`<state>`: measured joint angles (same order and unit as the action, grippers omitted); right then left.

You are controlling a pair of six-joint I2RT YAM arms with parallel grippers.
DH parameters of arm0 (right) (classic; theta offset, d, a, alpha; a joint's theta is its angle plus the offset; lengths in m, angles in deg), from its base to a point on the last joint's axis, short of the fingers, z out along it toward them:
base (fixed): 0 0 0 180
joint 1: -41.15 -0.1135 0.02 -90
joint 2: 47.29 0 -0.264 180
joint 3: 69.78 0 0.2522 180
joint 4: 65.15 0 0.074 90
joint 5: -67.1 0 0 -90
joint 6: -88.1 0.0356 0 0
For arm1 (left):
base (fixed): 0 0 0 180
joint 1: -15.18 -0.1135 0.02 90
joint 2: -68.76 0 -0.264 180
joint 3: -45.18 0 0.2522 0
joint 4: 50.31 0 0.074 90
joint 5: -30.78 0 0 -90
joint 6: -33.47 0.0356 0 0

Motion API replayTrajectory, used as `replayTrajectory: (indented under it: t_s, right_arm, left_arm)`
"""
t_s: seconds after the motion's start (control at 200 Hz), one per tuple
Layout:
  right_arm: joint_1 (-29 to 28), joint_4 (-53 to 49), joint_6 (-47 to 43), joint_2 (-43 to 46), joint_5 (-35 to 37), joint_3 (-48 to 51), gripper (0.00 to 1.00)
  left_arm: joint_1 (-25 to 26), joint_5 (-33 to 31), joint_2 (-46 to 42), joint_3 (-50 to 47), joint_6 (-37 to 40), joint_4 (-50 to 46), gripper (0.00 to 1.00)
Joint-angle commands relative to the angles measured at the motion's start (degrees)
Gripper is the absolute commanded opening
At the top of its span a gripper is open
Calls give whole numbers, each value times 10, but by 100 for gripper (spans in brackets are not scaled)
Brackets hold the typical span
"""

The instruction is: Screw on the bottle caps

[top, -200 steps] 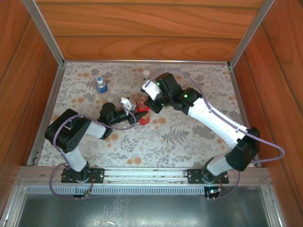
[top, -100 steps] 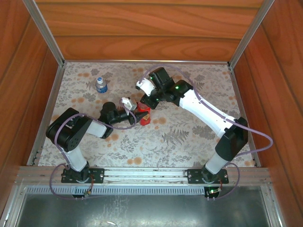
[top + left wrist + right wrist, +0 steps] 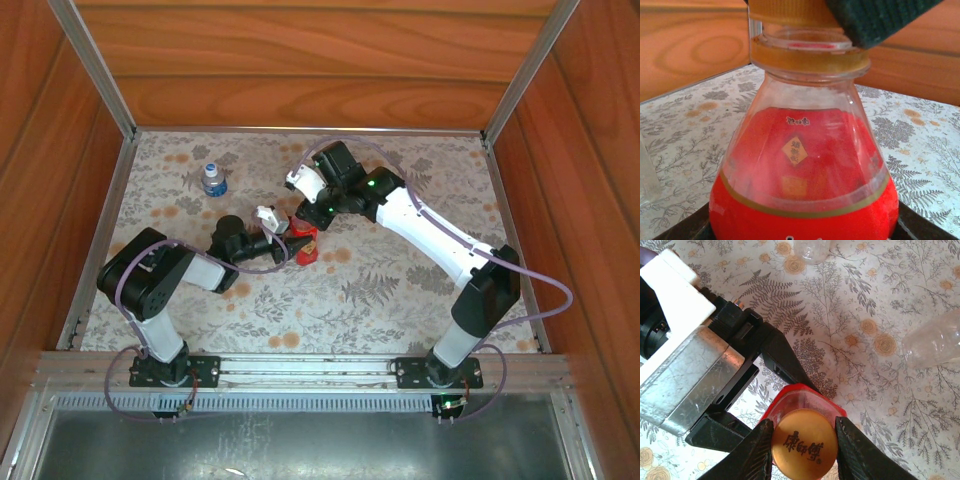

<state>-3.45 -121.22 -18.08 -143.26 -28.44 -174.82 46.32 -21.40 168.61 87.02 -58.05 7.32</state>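
Observation:
The red bottle (image 3: 304,248) stands upright mid-table, with my left gripper (image 3: 291,240) shut on its body from the left. In the left wrist view the red bottle (image 3: 805,170) sits close up, its orange neck ring just under the cap. My right gripper (image 3: 803,441) comes down from above and is shut on the orange bottle cap (image 3: 803,444), which sits on the bottle's mouth. One right finger (image 3: 880,17) presses the cap's side (image 3: 790,12). A short clear bottle with a blue cap (image 3: 212,178) stands at the far left.
Two clear bottles (image 3: 812,247) (image 3: 935,342) stand beyond the red one on the flowered tablecloth (image 3: 380,290). Wooden walls and metal rails (image 3: 100,220) enclose the table. The right arm (image 3: 440,240) stretches diagonally across the right half.
The right wrist has swung left and farther back over the red bottle, and its elbow has shifted left; it now covers the white-capped bottle behind. The left arm has stayed still.

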Motion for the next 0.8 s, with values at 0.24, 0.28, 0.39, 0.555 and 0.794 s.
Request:
replayTrajectory:
  t_s: [0.24, 0.28, 0.39, 0.555, 0.794]
  right_arm:
    - [3, 49, 6, 29, -7, 35, 34]
    - [3, 60, 8, 34, -6, 45, 34]
    - [3, 100, 21, 47, -7, 78, 34]
    - [4, 161, 53, 64, -26, 127, 32]
    - [4, 217, 99, 85, -11, 167, 31]
  left_arm:
    - [0, 14, 14, 0, -8, -16, 57]
    - [-1, 13, 14, 1, -9, -16, 57]
    - [-1, 13, 14, 1, -9, -16, 57]
    - [-1, 12, 15, 1, -10, -17, 57]
    - [-1, 13, 16, 2, -11, -16, 57]
